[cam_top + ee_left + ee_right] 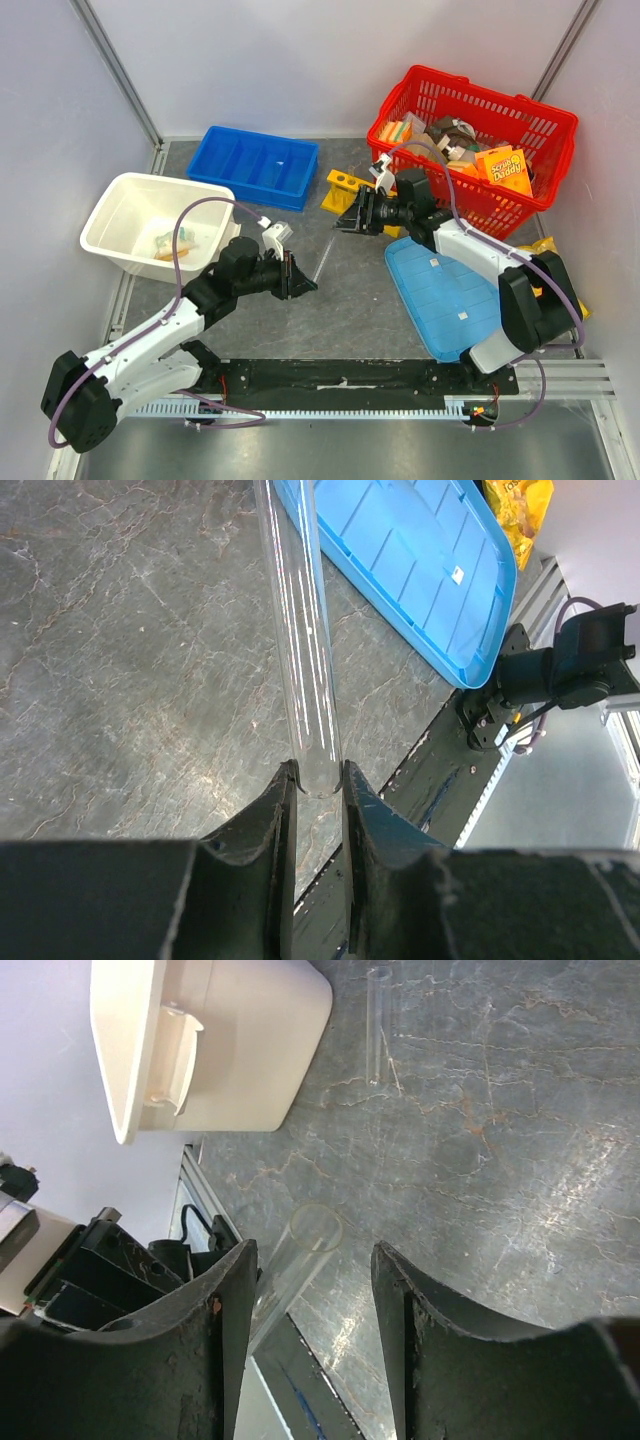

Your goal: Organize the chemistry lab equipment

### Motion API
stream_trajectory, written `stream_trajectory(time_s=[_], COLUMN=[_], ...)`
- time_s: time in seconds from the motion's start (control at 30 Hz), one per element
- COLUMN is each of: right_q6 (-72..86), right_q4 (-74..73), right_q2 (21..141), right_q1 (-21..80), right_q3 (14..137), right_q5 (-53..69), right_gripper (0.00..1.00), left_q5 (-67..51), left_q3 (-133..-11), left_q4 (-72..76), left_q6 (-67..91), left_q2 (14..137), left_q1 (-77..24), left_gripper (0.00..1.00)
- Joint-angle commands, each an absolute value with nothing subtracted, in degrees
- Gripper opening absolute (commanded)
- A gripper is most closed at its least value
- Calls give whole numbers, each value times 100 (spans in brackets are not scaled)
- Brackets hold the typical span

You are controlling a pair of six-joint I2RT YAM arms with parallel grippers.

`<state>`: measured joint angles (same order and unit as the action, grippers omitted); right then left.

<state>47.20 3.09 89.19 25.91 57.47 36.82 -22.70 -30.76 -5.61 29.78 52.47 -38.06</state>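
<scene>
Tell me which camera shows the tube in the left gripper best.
Left wrist: the tube runs up the frame from the left gripper. The top view gives only a faint line; the right wrist shows its open mouth.

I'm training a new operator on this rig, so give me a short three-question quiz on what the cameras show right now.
1. True or false: the left gripper is clamped on a clear tube.
2. The right gripper has its jaws: A) open, B) shut on the tube, C) shut on nothing.
3. Fill in: the basket holding boxes is ___ in colour.

Key: 1 true; 2 A; 3 red.
</scene>
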Motion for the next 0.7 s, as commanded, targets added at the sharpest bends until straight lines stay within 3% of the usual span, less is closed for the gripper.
stream_trajectory(time_s=[0.0,0.37,0.67], right_q6=[4896,5054,5168], right_q4=[703,861,870], right_q2=[8956,9026,9070], right_q1=[2540,2487,2479], right_q3=[5968,5968,5994], right_q5=[3946,3973,3938], right_gripper=[56,45,44], left_q5=[-2303,-2259,-2259], left_q3=[-3085,-2988,-2988], left_q4=[-360,-299,-264], left_q6=[2646,2646,2610], left_q2=[5238,5265,5256], left_q1=[-3823,-3823,-3823], left_gripper=[13,13,13])
